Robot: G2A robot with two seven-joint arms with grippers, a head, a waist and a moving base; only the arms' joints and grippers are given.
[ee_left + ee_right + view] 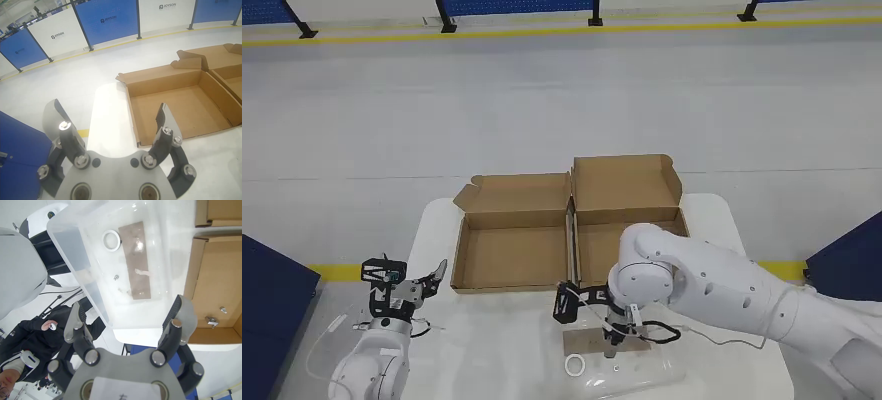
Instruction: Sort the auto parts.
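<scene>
Two parts lie in clear bin (75,262), lower centre of top view: white ring (111,240), small metal fastener (116,277). Right end effector (128,303) released over bin; left end effector (109,104) released, lower left. Risk: flat ring likely slips from fingers, nudging bin.

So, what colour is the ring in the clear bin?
The ring is white; the right wrist view shows it best.

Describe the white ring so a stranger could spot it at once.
Find the clear plastic bin on the robot's side of the two cardboard boxes. Inside, beside the brown strip, lies the white ring: the only round, hollow, white piece there.
</scene>
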